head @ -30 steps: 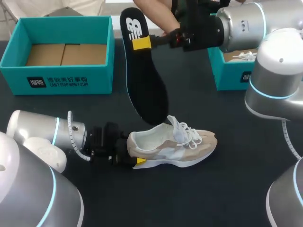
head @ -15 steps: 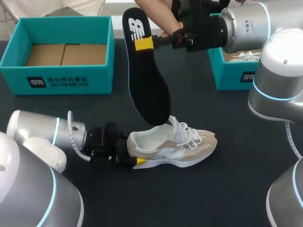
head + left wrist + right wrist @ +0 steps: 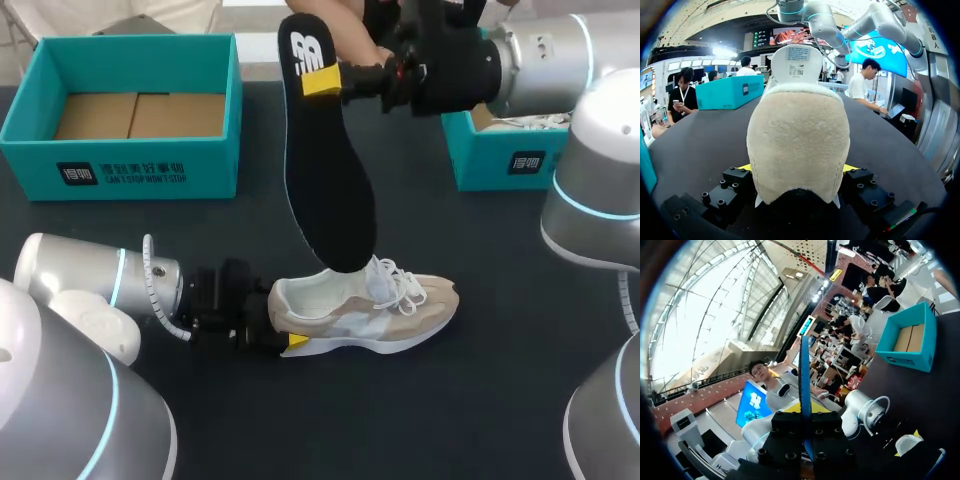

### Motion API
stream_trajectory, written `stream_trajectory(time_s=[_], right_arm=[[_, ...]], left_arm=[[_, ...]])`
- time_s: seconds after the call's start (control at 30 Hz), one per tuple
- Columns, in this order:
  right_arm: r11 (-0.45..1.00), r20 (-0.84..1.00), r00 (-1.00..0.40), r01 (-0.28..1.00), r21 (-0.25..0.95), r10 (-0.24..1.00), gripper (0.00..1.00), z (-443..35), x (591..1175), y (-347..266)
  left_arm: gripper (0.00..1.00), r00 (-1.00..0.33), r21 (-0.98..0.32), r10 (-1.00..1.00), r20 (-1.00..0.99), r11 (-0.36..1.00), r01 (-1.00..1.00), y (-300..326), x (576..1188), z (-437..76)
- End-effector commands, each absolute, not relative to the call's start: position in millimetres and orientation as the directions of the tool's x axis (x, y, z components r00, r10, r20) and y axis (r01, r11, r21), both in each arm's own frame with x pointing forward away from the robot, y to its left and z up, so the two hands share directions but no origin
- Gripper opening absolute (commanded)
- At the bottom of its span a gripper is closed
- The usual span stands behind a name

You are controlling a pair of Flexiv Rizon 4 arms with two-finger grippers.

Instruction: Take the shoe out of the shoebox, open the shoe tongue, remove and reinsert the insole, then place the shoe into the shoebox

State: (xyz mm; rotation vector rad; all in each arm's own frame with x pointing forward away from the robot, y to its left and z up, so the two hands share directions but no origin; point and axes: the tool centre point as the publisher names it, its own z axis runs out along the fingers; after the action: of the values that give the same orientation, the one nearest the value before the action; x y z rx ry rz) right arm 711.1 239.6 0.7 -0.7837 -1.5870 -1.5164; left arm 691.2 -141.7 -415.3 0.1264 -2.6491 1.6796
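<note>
Left gripper: we clamp the heel of the beige-and-white mesh sneaker.
Right gripper: we pinch the black foam insole at its far end, toe down at the sneaker's opening.

Black insole with white print — beige-and-white shoe — teal shoebox.

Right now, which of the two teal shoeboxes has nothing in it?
The teal cardboard shoebox on the left: only its brown floor shows. The right teal shoebox has white laces showing inside.
</note>
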Motion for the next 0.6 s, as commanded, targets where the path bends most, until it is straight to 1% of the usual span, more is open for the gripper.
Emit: stream_trajectory(time_s=[0.03,0.27,0.33,0.4,0.6], right_arm=[[0.090,0.862,-0.502,0.857,0.507,-0.072,0.00,9.3,700.5,225.6],[0.083,0.859,-0.509,0.855,0.512,-0.048,0.00,19.0,681.2,216.4],[0.096,0.831,-0.556,0.826,0.555,-0.027,0.00,21.6,674.2,216.9],[0.089,0.815,-0.578,0.811,0.579,-0.036,0.00,23.1,667.6,218.8],[0.078,0.824,-0.566,0.821,0.566,-0.026,0.00,20.7,655.8,218.1]], left_arm=[[0.00,-0.997,-0.902,-0.068,0.045,0.426,-0.070,-139.8,688.9,-421.1],[0.00,-0.997,-0.902,-0.068,0.045,0.426,-0.070,-139.8,688.9,-421.1],[0.00,-0.997,-0.902,-0.068,0.045,0.426,-0.070,-139.8,688.9,-421.1],[0.00,-0.997,-0.902,-0.068,0.045,0.426,-0.070,-139.8,688.9,-421.1],[0.00,-0.997,-0.902,-0.068,0.045,0.426,-0.070,-139.8,688.9,-421.1]])
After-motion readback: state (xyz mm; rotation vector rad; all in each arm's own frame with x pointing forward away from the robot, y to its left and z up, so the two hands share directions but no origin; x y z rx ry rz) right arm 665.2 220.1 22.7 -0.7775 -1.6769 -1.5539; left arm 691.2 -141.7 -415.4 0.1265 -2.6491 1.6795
